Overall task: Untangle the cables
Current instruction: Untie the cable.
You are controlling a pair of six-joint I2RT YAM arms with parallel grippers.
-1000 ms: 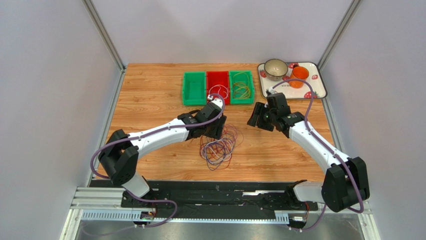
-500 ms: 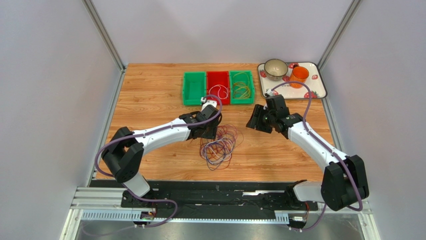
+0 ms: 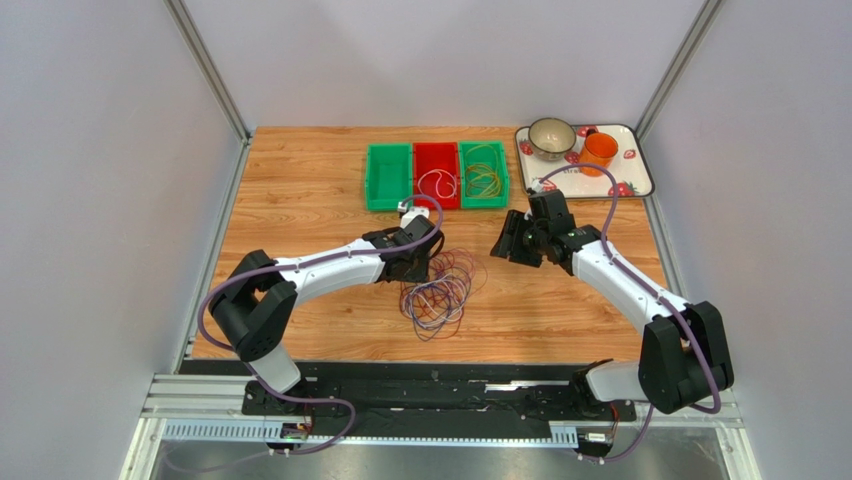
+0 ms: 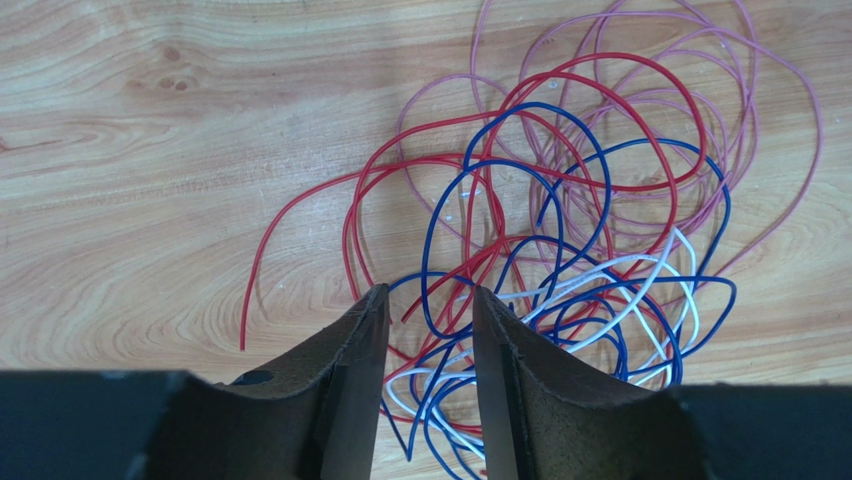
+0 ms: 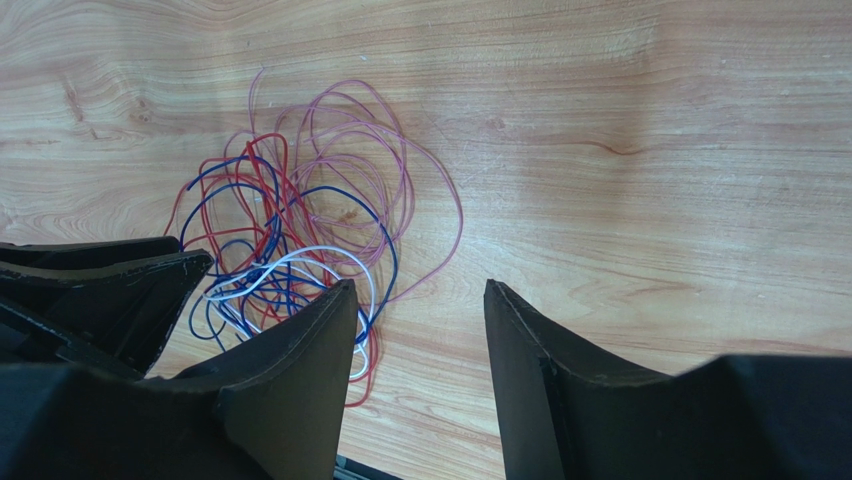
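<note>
A tangle of red, blue, white and purple-pink cables point(image 3: 438, 293) lies on the wooden table; it also shows in the left wrist view point(image 4: 570, 230) and the right wrist view point(image 5: 300, 230). My left gripper point(image 3: 428, 263) is open and empty, low over the pile's upper left edge, with blue and white loops showing between its fingers point(image 4: 429, 290). My right gripper point(image 3: 503, 240) is open and empty, above bare wood just right of the pile point(image 5: 418, 285). A white and red cable point(image 3: 437, 185) lies in the red bin. Yellow and green cables point(image 3: 483, 175) lie in the right green bin.
Three bins stand in a row at the back: an empty green bin point(image 3: 389, 177), a red bin point(image 3: 434, 160) and a green bin point(image 3: 500, 183). A tray point(image 3: 635, 178) at the back right holds a bowl point(image 3: 551, 136) and an orange cup point(image 3: 599, 152).
My left gripper has drawn back from the red bin toward the cable pile and lowered. My right gripper has stayed almost in place. The pile has not moved.
</note>
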